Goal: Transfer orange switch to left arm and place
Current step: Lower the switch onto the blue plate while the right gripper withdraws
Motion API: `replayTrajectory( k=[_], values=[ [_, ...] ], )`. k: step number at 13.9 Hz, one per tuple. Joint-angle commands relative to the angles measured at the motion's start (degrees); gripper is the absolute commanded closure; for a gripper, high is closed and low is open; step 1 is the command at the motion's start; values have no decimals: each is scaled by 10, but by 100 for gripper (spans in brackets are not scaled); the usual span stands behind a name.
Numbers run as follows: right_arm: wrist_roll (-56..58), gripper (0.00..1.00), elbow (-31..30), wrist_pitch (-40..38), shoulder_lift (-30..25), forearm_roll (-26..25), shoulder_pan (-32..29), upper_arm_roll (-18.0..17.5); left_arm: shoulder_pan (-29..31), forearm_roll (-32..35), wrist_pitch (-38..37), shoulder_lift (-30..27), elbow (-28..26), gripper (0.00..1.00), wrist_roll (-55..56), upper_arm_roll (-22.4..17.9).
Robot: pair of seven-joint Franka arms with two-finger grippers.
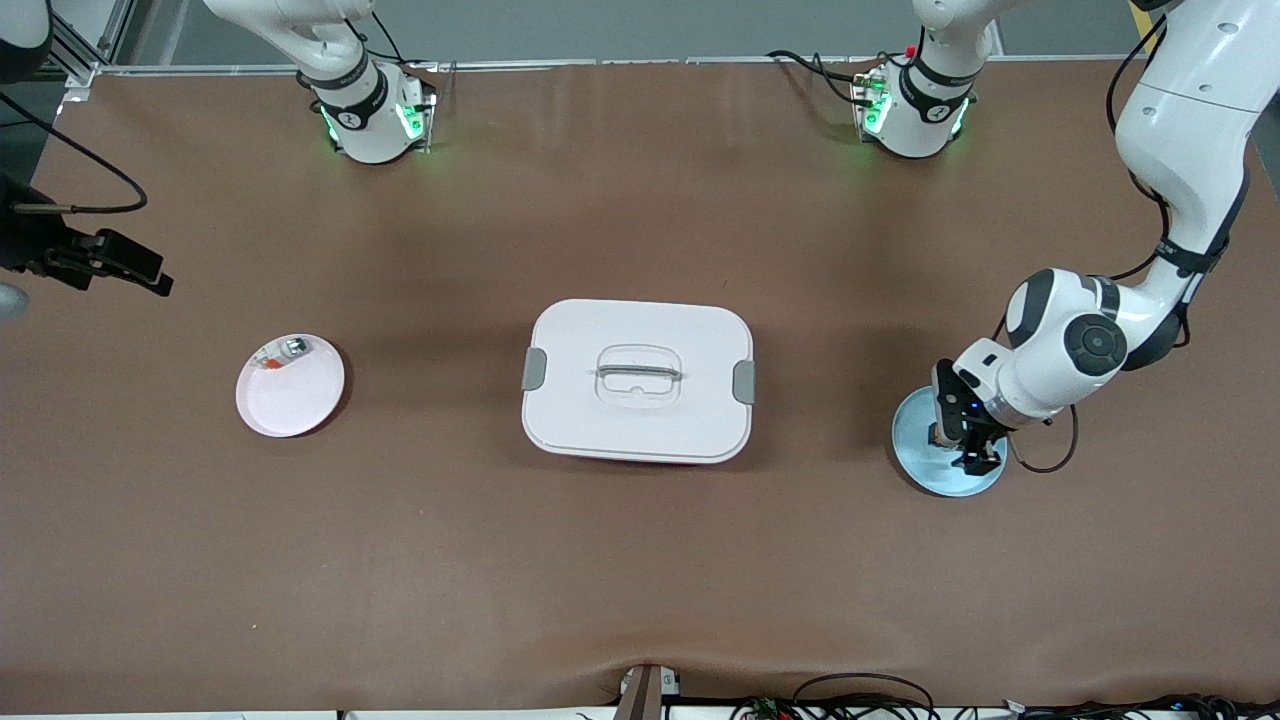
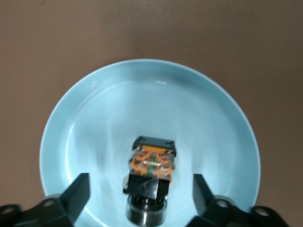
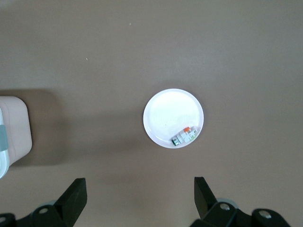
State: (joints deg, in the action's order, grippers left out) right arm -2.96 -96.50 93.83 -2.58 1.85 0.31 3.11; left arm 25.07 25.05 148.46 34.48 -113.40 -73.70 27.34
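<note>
Fingers of the left gripper point(image 1: 966, 447) stand apart over the blue plate point(image 1: 915, 455) in the front view, and nothing is between them. This plate lies at the left arm's end of the table. The white box point(image 1: 637, 380) sits in the middle with its lid on and its grey latches at both ends. The pink plate point(image 1: 290, 392) lies toward the right arm's end, and a small silver-and-red item point(image 1: 285, 352) rests on its rim part that is farther from the camera. The right gripper point(image 1: 105, 262) hangs in the air at that end of the table, over bare brown table point(image 1: 640, 580); this view does not show clearly how its fingers stand. Only part of the orange switch can be seen here, because the left gripper covers the rest.

From the left wrist view, the orange switch point(image 2: 152, 165) lies inside the blue plate point(image 2: 94, 118), between the two open fingers point(image 2: 78, 191) and touching neither. Its orange and tan face is turned up.

From the right wrist view, the right gripper's fingers point(image 3: 75, 194) are wide apart and empty, high over the table. The pink plate point(image 3: 165, 118) looks almost white here, with the small item point(image 3: 184, 136) near its rim. One end of the box point(image 3: 14, 132) shows at the edge.
</note>
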Motion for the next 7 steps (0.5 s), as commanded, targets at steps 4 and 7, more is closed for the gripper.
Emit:
replayTrajectory(
  k=[4, 7],
  values=[
    [-1, 0, -24, 4, -43, -12, 7, -10, 8, -17, -37, -58, -2, 0, 123, 15],
    [0, 0, -16, 1, -41, -12, 6, -9, 8, -39, -89, -104, -1, 0, 215, 42]
  ],
)
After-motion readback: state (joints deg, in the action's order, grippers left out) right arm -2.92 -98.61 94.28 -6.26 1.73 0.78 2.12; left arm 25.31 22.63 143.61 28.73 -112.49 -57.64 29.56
